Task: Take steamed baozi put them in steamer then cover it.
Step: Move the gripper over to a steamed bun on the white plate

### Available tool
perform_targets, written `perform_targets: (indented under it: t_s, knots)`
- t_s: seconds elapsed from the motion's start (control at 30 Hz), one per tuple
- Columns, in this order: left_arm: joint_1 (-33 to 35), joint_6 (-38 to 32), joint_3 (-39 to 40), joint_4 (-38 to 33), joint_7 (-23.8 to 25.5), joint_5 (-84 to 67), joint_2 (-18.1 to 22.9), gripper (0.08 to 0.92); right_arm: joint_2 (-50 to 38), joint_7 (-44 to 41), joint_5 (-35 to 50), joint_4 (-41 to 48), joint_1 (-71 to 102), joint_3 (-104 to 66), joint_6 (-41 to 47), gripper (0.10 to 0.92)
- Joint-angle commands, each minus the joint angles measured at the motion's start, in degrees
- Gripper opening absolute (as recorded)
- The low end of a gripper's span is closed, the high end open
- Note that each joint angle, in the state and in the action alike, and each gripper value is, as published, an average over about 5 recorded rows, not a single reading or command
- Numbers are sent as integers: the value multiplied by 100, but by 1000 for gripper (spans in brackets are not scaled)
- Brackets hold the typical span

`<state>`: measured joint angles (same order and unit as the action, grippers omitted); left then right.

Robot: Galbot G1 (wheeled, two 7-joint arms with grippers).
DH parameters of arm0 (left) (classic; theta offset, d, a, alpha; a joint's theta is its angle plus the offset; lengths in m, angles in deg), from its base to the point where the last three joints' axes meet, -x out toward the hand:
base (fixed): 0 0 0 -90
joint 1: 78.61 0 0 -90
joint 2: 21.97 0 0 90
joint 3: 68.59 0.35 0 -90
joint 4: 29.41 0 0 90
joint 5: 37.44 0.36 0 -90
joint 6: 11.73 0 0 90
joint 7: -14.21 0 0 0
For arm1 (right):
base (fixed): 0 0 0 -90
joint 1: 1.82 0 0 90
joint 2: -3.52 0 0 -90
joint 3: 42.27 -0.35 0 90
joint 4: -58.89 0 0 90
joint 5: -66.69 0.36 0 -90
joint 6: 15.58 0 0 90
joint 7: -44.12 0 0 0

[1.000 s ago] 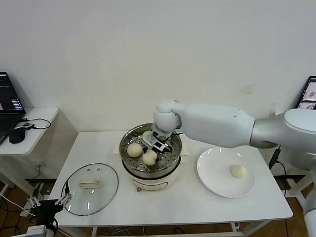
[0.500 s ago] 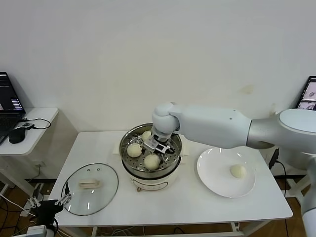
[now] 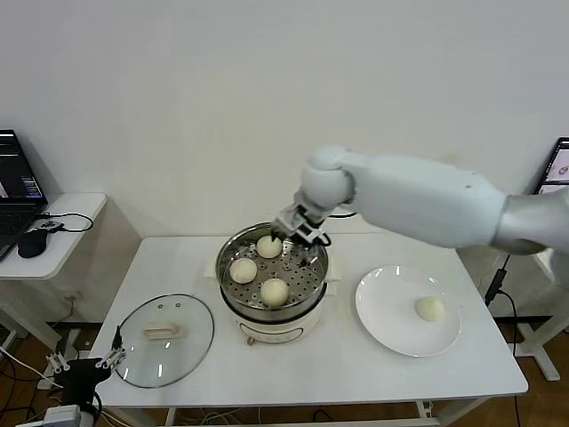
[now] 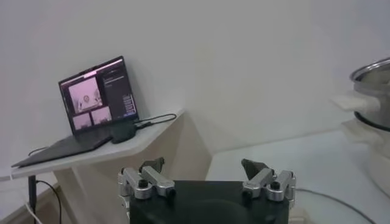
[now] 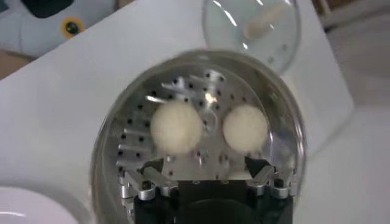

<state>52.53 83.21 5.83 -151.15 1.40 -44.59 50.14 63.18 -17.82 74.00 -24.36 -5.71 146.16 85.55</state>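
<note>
Three baozi (image 3: 274, 290) in steamer (image 3: 233, 297); one on plate (image 3: 382, 325); cover (image 3: 164, 340) off; right claw (image 3: 302, 233) open, empty.

The right arm reaches in from the robot's right, elbow high and wrist angled down, with the right gripper (image 3: 300, 228) spread wide and holding nothing. The left gripper (image 4: 206, 176) sits low at the robot's left, fingers apart and empty.

A white plate (image 3: 391, 331) sits at lower right on the white tabletop (image 3: 338, 360); a laptop (image 3: 13, 187) and mouse (image 3: 30, 243) occupy the side table (image 3: 67, 233) at far left.
</note>
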Motion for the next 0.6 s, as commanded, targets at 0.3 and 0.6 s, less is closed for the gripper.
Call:
perform_targets:
  t_s: [0.3, 0.6]
  knots:
    - [25, 21, 113, -33, 31, 72, -93, 823, -3468, -390, -1167, -736, 2527, -2232, 469, 823]
    - [38, 50, 145, -17, 54, 111, -105, 823, -3533, -351, -1919, 71, 3817, -3060, 156, 823]
